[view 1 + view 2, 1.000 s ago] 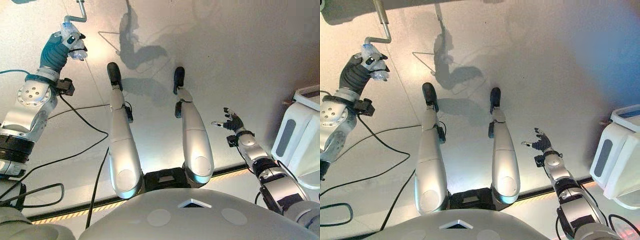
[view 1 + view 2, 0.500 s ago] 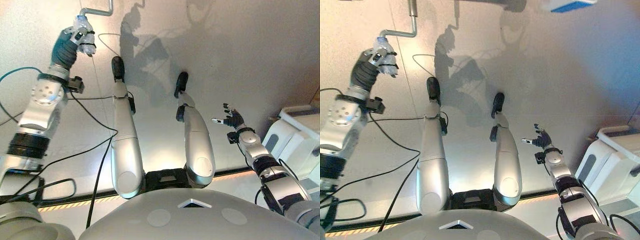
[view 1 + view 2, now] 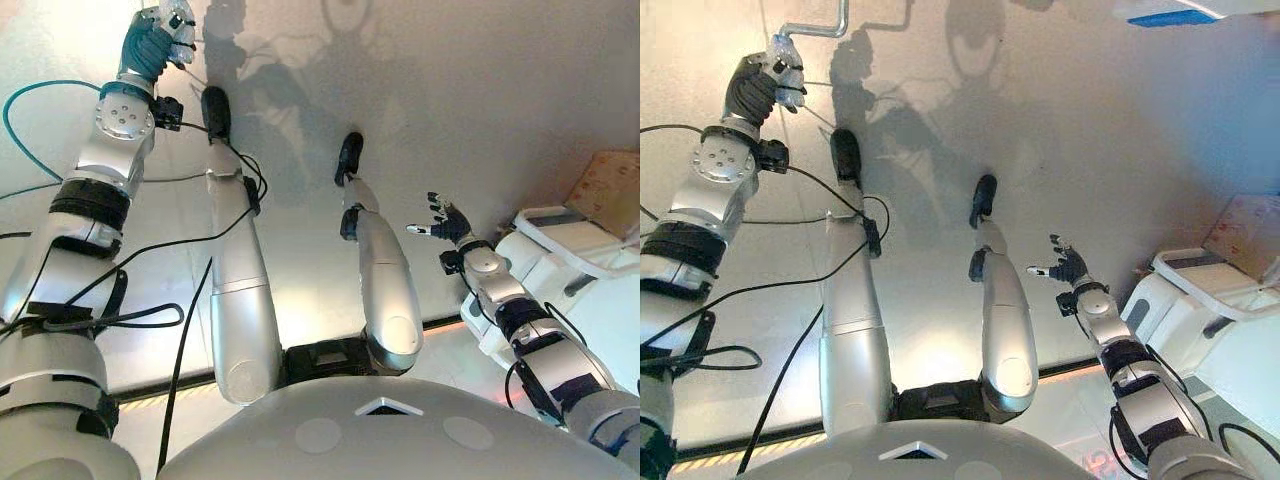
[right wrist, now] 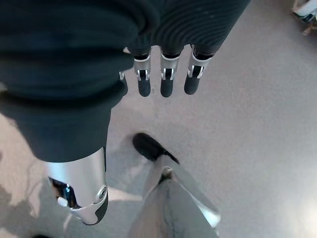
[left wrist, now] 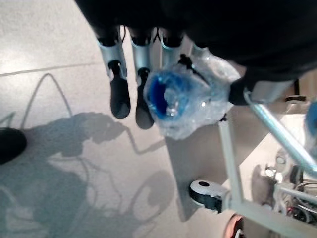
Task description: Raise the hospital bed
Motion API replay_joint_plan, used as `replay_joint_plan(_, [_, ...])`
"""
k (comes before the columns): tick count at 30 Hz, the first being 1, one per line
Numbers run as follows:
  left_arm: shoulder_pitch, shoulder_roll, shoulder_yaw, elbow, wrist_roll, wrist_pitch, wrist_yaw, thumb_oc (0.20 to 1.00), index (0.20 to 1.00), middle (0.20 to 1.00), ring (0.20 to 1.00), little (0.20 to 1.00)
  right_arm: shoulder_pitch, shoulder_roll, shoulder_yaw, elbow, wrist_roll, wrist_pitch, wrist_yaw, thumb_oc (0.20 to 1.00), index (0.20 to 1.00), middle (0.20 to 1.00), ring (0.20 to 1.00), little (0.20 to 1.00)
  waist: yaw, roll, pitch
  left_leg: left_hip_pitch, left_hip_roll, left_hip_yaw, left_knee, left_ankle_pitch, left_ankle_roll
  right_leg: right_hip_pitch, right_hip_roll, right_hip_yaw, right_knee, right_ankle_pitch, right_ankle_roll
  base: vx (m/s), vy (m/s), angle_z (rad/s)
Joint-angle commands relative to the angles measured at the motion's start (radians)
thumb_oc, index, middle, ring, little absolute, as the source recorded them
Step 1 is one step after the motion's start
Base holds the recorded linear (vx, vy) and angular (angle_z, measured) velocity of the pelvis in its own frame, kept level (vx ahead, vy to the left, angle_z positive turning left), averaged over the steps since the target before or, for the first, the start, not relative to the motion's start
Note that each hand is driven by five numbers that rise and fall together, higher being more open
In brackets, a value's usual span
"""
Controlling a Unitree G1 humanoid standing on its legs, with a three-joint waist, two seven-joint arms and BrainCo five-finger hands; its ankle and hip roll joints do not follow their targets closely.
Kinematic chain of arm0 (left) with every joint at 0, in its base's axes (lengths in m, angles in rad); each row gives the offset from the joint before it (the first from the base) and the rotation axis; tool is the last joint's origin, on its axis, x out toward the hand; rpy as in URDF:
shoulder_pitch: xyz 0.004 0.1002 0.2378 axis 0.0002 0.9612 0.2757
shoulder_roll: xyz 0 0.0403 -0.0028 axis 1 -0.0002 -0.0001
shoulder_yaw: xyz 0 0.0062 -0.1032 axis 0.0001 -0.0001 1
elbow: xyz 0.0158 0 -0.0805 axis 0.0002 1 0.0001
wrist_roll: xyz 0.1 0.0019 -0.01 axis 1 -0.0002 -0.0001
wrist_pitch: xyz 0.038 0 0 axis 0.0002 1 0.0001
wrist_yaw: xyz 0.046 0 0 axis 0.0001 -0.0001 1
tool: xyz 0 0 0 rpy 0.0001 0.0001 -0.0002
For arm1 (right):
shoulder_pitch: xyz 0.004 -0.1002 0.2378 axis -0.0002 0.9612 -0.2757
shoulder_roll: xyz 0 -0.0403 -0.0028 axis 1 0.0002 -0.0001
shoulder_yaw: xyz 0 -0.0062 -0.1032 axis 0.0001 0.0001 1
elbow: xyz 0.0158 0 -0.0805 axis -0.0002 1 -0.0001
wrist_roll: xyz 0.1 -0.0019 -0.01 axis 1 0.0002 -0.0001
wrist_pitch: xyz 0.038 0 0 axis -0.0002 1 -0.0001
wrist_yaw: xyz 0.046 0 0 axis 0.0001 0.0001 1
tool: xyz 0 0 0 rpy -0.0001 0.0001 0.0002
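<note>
Wide stretch of pale grey floor [image 3: 1110,150] ahead, bare between the two arms and out toward the far side. Hemmed on the right by a white moulded unit [image 3: 1200,320] with a flat brown cardboard piece [image 3: 1250,225] beyond it, and at the top right corner by a white edge with a blue strip [image 3: 1170,14]. Black-and-yellow floor strip [image 3: 160,398] running close in front.

Left hand [image 3: 768,78] raised far out at the upper left, fingers curled tight round the crank handle grip [image 5: 188,96]. Grip wrapped in crinkled clear plastic over a bright blue core, blue end facing out past the fingers [image 5: 119,94]. From the grip, a thin silver crank rod [image 3: 815,27] bent in a step: a short run sideways, then up and off the top edge. In the left wrist view, pale metal bed frame tubing [image 5: 230,163] beside the wrapped grip, with a black-and-white castor [image 5: 205,193] on the floor just under it; cluttered parts further along the frame too blurred to name, possibly wiring.

Right hand [image 3: 445,220] held free over bare floor on the right, near the white unit but apart from it, fingers [image 4: 166,82] straight and spread, thumb out to the side, holding nothing
</note>
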Motion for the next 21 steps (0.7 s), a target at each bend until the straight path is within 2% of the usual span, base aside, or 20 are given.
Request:
replay_joint_plan(1, [-0.067,0.028,0.005,0.123,-0.035,0.012,0.031,0.2,0.2,0.2,0.2,0.2,0.024,-0.046,0.016,0.004,0.049,0.021,-0.008,1.0,1.0,1.0,1.0,1.0,-0.008,-0.088,0.02,-0.004,0.024,0.028,0.178,-0.17,-0.057,0.023,-0.083,0.082,-0.12,0.134,0.04,-0.02,-0.032,-0.18])
replay_joint_plan(6, [-0.139,-0.029,-0.019,0.258,0.006,0.032,0.022,0.2,0.2,0.2,0.2,0.2,-0.007,-0.039,0.04,0.012,0.062,0.019,-0.019,1.0,1.0,1.0,1.0,1.0,-0.039,-0.116,0.02,0.024,0.05,0.035,0.126,-0.144,-0.068,-0.009,-0.07,0.101,-0.106,0.136,0.04,-0.01,-0.058,-0.13])
replay_joint_plan(11, [-0.155,-0.063,-0.025,0.288,0.056,0.039,0.022,0.2,0.2,0.2,0.2,0.2,-0.015,-0.034,0.049,0.017,0.067,0.019,-0.021,1.0,1.0,1.0,1.0,1.0,-0.068,-0.134,0.02,0.039,0.066,0.034,0.084,-0.114,-0.071,-0.036,-0.06,0.113,-0.096,0.143,0.038,-0.01,-0.079,-0.12])
replay_joint_plan(16, [-0.153,-0.064,-0.025,0.288,0.056,0.039,0.022,0.2,0.2,0.2,0.2,0.2,-0.013,-0.035,0.05,0.017,0.067,0.019,-0.021,1.0,1.0,1.0,1.0,1.0,-0.063,-0.136,0.02,0.046,0.071,0.037,0.084,-0.121,-0.073,-0.034,-0.056,0.116,-0.095,0.14,0.037,0.0,-0.043,-0.06])
replay_joint_plan(17, [-0.163,-0.09,-0.041,0.286,0.076,0.035,0.03,0.2,0.2,0.2,0.2,0.2,-0.025,-0.035,0.049,0.038,0.064,0.019,-0.026,1.0,1.0,1.0,1.0,1.0,-0.075,-0.134,0.02,0.066,0.08,0.043,0.018,-0.079,-0.081,-0.048,-0.049,0.117,-0.089,0.144,0.034,-0.02,-0.161,0.01])
replay_joint_plan(21, [-0.166,-0.096,-0.04,0.292,0.077,0.036,0.031,0.2,0.2,0.2,0.2,0.2,-0.029,-0.033,0.049,0.043,0.063,0.019,-0.028,1.0,1.0,1.0,1.0,1.0,-0.078,-0.133,0.02,0.075,0.082,0.046,-0.002,-0.067,-0.083,-0.05,-0.047,0.117,-0.088,0.145,0.032,-0.01,-0.053,0.04])
